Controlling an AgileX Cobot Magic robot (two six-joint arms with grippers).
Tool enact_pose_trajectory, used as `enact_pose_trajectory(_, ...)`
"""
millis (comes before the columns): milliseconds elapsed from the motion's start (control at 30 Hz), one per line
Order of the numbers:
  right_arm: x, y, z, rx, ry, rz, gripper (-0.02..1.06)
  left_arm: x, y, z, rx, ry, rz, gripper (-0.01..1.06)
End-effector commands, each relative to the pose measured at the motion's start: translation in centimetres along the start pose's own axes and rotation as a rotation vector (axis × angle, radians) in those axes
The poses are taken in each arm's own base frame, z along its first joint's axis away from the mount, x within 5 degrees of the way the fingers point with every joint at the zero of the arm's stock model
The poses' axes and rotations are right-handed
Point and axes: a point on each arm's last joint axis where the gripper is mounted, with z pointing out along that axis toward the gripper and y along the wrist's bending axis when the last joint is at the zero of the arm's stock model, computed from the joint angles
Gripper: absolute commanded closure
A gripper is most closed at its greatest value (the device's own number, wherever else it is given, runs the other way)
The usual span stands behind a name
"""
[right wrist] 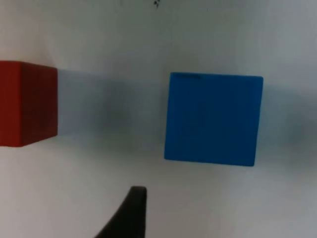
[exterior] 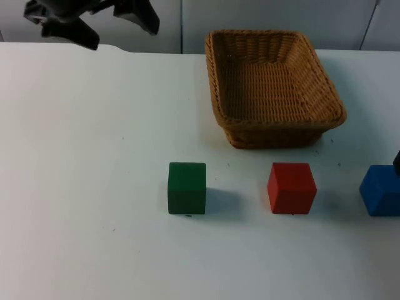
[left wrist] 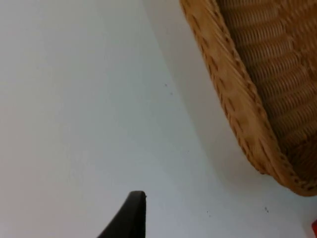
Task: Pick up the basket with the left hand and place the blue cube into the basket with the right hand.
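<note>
**Basket on the table, blue cube at the right edge**

The left gripper point(exterior: 94, 28) is seen in the top view at the far left of the table, raised near the partition wall, well apart from the basket point(exterior: 275, 87). Its two black fingers are spread apart, and nothing is held between them. In the left wrist view a black fingertip point(left wrist: 130, 218) is seen above the bare white table point(left wrist: 74, 99), with the woven rim of the basket point(left wrist: 237, 99) near it but not touched.

The basket is set upright on the table towards the back, right of centre, and nothing is seen inside it.

The blue cube point(exterior: 380, 190) is found at the right edge of the top view, on the table in front of the basket and to its right. A small dark part of the right arm is seen just above it at the picture's edge. In the right wrist view the blue cube point(right wrist: 213, 118) is seen close beyond a black fingertip point(right wrist: 131, 213) of the right gripper, untouched; whether that gripper's fingers are apart or together cannot be told.

A red cube point(exterior: 291, 187) is placed left of the blue one, and a green cube point(exterior: 187, 187) further left, all three in a row and apart from one another. No readable writing is seen on any of them.
</note>
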Motion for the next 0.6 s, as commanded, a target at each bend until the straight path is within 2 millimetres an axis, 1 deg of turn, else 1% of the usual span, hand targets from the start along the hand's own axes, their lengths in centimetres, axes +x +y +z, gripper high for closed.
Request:
enact_pose_trajectory(0, -0.4, 0.1, -0.2, 0.002, -0.027, -0.005, 0.02, -0.8, -1.0, 2.8, 0.072, 0.046, 0.031, 0.00)
enact_pose_trajectory(33, -0.4, 0.1, -0.2, 0.002, -0.027, -0.005, 0.02, -0.8, -1.0, 2.8, 0.072, 0.046, 0.031, 0.00)
enact_pose_trajectory(100, -0.4, 0.1, -0.2, 0.002, -0.027, -0.005, 0.02, -1.2, -1.6, 4.7, 0.100, 0.065, 0.055, 0.00)
enact_pose_trajectory(133, -0.4, 0.1, -0.2, 0.002, -0.027, -0.005, 0.02, -1.5, -2.0, 6.2, 0.115, 0.074, 0.061, 0.00)
enact_pose_trajectory(167, -0.4, 0.1, -0.2, 0.002, -0.027, -0.005, 0.02, -1.5, -2.0, 6.2, 0.115, 0.074, 0.061, 0.00)
enact_pose_trajectory(200, -0.4, 0.1, -0.2, 0.002, -0.027, -0.005, 0.02, -1.5, -2.3, 7.3, 0.129, 0.091, 0.064, 0.00)
enact_pose_trajectory(300, -0.4, 0.1, -0.2, 0.002, -0.027, -0.003, 0.02, -1.7, -3.0, 9.7, 0.163, 0.117, 0.081, 0.00)
enact_pose_trajectory(333, -0.4, 0.1, -0.2, 0.002, -0.027, -0.003, 0.02, -1.7, -3.0, 9.7, 0.163, 0.117, 0.081, 0.00)
enact_pose_trajectory(500, -0.4, 0.1, -0.2, 0.002, -0.027, -0.003, 0.02, -1.1, -3.4, 13.0, 0.189, 0.158, 0.068, 0.01)
enact_pose_trajectory(567, -0.4, 0.1, -0.2, 0.002, -0.027, -0.003, 0.02, -1.0, -3.5, 13.4, 0.191, 0.160, 0.071, 0.01)
